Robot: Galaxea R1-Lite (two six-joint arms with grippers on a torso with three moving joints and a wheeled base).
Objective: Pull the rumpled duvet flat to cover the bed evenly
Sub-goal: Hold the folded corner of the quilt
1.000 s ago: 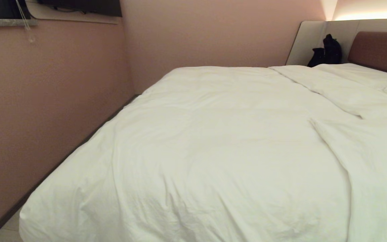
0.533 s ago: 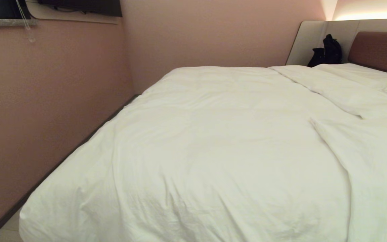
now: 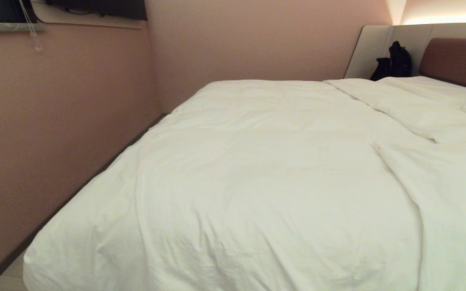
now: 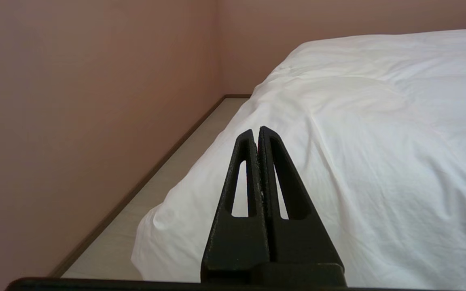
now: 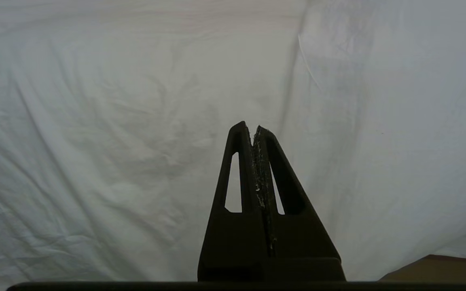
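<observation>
The puffy white duvet (image 3: 265, 178) lies spread over the bed, with soft wrinkles and a long fold (image 3: 395, 161) running towards the near right. Its near left corner (image 4: 164, 226) hangs over the mattress edge. The brown headboard (image 3: 457, 62) of the bed shows at the far right. My left gripper (image 4: 256, 131) is shut with nothing in it, held off the duvet near that corner. My right gripper (image 5: 254, 128) is shut and empty, facing the hanging side of the duvet (image 5: 136, 121). Neither arm shows in the head view.
A pink wall (image 3: 55, 121) runs close along the bed's left side, leaving a narrow strip of pale floor (image 4: 168, 178). A black bag (image 3: 395, 62) sits by the headboard surround. A dark window with a cord (image 3: 30, 28) is at the upper left.
</observation>
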